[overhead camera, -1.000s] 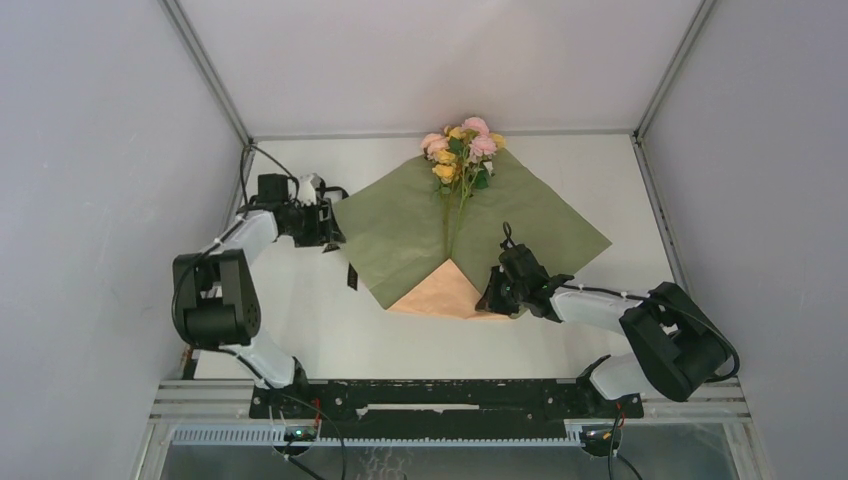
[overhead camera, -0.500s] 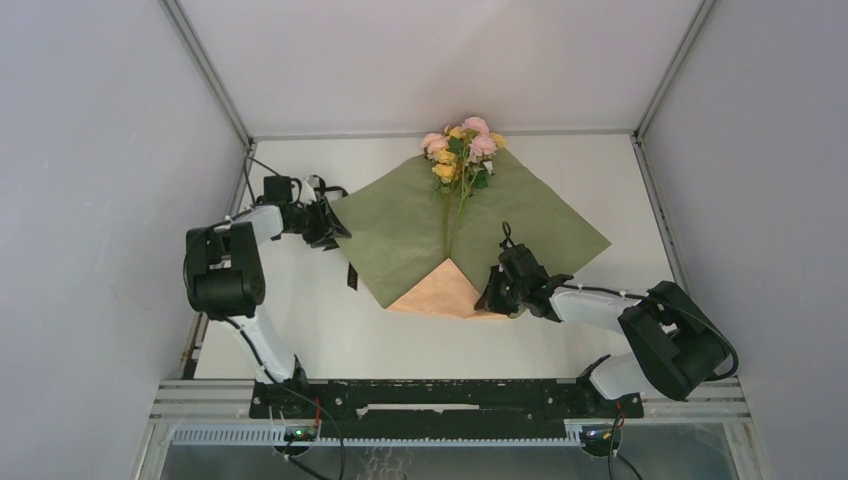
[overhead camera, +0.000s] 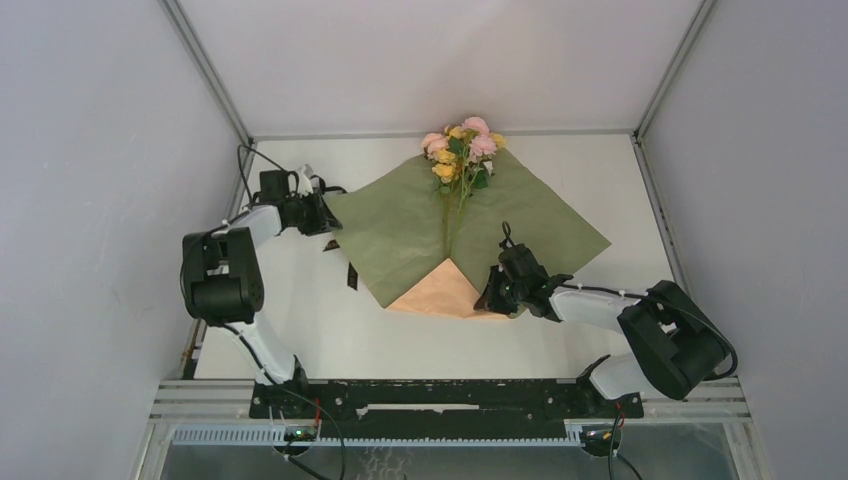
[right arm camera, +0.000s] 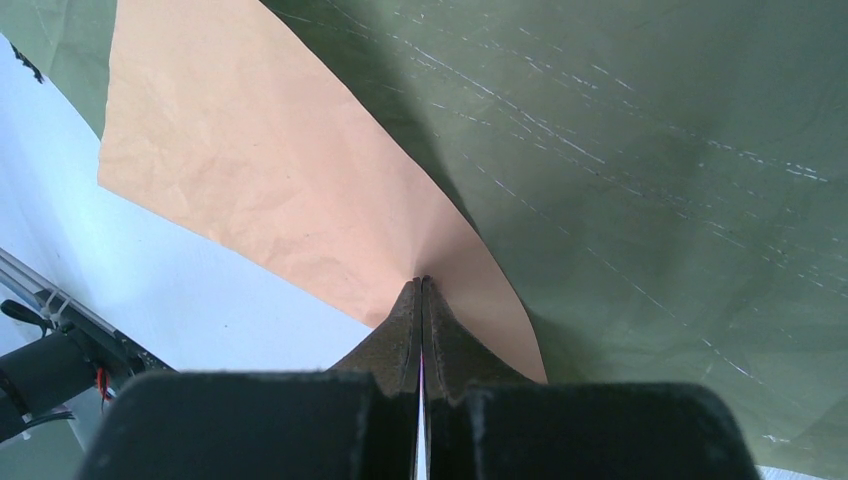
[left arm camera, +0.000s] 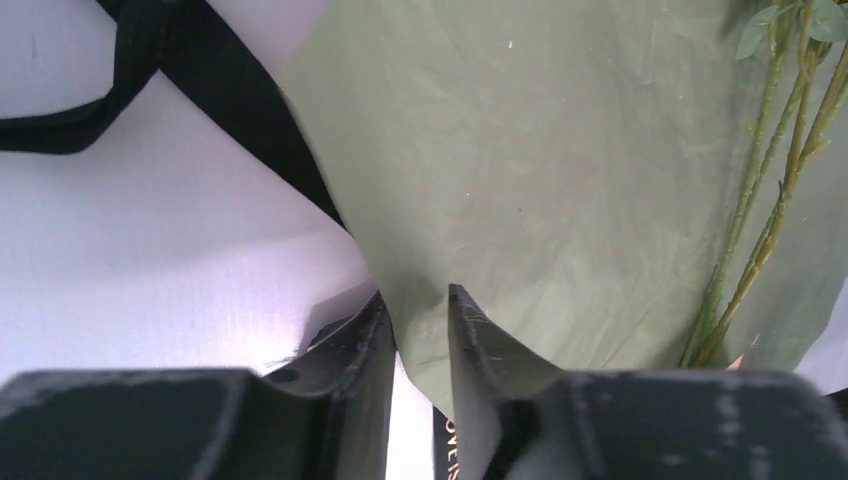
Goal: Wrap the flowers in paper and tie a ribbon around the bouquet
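The paper lies as a diamond, olive green face up, its near corner folded over into a peach-orange flap. The flowers rest at its far corner, with the stems running down the middle. My left gripper is at the paper's left corner. In the left wrist view that corner stands between the jaws, which keep a narrow gap. The black ribbon lies under that edge. My right gripper is shut, its tips pressed on the peach flap.
Grey walls close in the white table on the left, right and back. A black rail with the arm bases runs along the near edge. Ribbon ends poke out beside the paper's lower left edge.
My left gripper's jaws have narrowed around the paper's left corner, and the wrist has shifted slightly toward the back. The right arm, paper and flowers have not moved.
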Robot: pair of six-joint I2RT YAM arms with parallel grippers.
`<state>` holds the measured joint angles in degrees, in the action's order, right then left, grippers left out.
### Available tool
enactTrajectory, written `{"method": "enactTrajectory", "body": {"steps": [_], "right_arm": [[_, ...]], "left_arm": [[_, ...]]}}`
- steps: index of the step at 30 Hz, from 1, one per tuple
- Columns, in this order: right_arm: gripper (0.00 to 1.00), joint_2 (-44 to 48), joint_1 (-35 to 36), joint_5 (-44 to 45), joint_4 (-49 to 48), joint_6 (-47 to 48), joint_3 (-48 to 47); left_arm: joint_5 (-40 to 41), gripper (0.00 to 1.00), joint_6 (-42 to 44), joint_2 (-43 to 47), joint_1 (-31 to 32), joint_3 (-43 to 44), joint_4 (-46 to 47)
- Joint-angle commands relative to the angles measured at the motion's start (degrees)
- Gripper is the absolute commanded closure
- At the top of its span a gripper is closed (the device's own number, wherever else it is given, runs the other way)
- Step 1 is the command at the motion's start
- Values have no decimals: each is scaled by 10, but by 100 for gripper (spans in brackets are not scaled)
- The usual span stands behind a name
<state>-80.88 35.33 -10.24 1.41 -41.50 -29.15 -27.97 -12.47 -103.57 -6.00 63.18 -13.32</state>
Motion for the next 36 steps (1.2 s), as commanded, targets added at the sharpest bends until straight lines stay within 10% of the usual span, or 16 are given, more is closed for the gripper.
{"method": "enactTrajectory", "body": {"steps": [1,5,22,36], "right_arm": [[100,-25,-2,29,36,15,16],[100,-27,-3,29,34,13,16],[100,-39,-12,22,23,15,16],[100,-51,-19,10,6,14,16]], "left_arm": [[1,75,26,43,11,-14,31],[-4,100,31,52,17,-17,28],[-3,100,97,197,179,-29,-55],[46,100,61,133,273,78,-112]]}}
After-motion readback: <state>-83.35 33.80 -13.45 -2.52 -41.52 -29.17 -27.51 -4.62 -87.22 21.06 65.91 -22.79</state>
